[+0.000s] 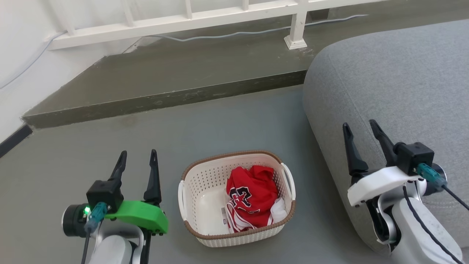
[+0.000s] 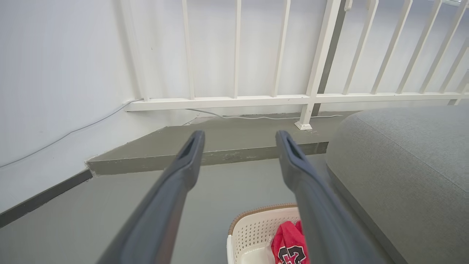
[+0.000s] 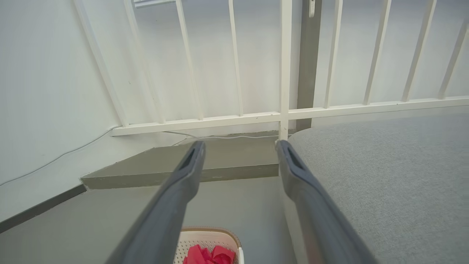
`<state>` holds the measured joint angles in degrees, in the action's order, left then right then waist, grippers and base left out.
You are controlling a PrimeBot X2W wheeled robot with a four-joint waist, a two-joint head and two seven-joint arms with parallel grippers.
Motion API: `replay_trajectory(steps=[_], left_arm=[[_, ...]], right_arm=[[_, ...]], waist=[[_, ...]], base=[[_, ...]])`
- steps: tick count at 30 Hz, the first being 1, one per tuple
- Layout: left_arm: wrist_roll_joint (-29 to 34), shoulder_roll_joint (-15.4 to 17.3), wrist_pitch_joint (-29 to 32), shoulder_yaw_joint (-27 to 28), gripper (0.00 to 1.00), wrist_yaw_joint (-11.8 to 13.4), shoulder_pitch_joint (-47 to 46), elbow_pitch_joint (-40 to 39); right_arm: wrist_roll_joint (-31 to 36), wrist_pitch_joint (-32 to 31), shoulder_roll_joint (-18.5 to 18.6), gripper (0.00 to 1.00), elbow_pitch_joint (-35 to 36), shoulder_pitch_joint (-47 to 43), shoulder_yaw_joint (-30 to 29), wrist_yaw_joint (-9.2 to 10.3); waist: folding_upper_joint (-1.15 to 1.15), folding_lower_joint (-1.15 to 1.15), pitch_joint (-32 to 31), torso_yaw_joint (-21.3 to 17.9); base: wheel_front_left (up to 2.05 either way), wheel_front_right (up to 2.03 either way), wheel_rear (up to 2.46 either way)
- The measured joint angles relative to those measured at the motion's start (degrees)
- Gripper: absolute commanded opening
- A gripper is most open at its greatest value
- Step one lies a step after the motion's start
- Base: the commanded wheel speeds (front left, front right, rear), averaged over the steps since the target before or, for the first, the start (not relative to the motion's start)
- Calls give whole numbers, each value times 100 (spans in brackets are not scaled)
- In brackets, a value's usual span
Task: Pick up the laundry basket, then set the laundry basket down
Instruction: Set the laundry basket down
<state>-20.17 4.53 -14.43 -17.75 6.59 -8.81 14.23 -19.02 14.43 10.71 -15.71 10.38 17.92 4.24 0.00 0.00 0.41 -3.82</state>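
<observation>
Head view: laundry basket on floor, red garment inside. My left jaws and right jaws flank it, both open, clear of it.

Lower left of frame: left gripper, two long dark tapered fingers, black block, green shell, teal plug beside a lit green dot, pale forearm; lower right: right gripper, like fingers, white shell, black cable.

Left gripper: jaws apart, empty, pointing up the head view.
Right gripper: jaws apart, empty, tilted slightly leftward.
</observation>
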Motion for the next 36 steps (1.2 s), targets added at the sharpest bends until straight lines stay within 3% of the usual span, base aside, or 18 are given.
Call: replay_trajectory(steps=[16,36], left_arm=[[255,-49,0,170,100,3,806,-662],[467,-111,0,341,100,8,1351,-1034]], right_arm=[[204,0,-16,100,425,-815,-129,51],[307,0,0,100,702,-1180,-208,92]], waist=[[0,0,-58,23],[0,0,-107,59]], base=[[0,0,0],[0,0,0]])
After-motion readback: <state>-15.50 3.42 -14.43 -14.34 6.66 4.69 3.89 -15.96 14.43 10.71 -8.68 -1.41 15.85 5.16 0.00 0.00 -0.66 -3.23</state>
